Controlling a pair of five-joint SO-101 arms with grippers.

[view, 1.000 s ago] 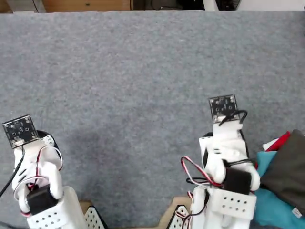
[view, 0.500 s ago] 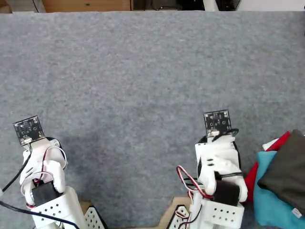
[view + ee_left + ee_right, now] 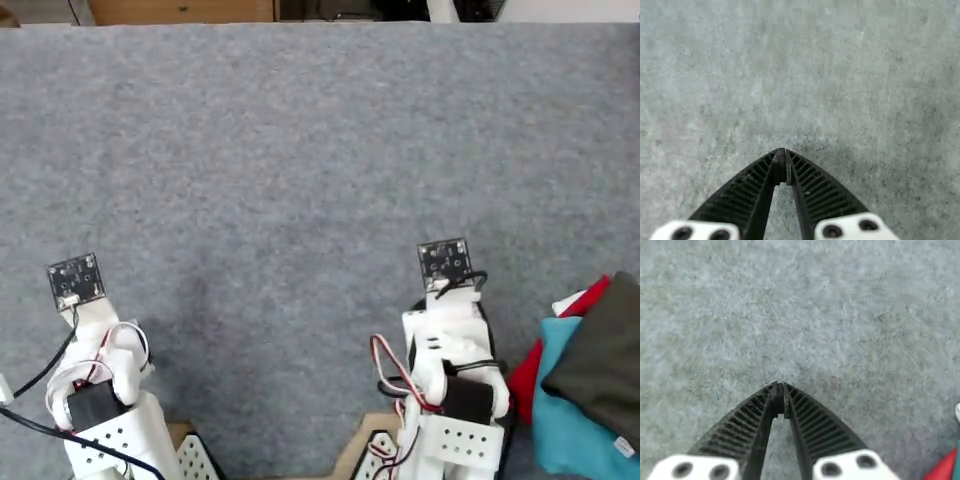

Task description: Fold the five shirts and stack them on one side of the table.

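A stack of folded shirts [image 3: 585, 375] lies at the table's near right edge: dark grey on top, teal under it, red and white peeking out at its left side. A red corner of the stack [image 3: 945, 469] shows in the right wrist view. My right arm [image 3: 450, 360] is drawn back next to the stack, and my right gripper [image 3: 780, 390] is shut with nothing in it, over bare grey felt. At the near left stands my left arm [image 3: 90, 360]; my left gripper [image 3: 781, 156] is shut and empty above the felt too.
Grey felt [image 3: 300, 150] covers the whole table. A wooden strip and dark shapes run along the far edge [image 3: 200, 10]. The arms' bases sit at the near edge.
Both arms have pulled back toward their bases at the near edge. The right arm has shifted a little left, away from the shirt stack, uncovering more of it.
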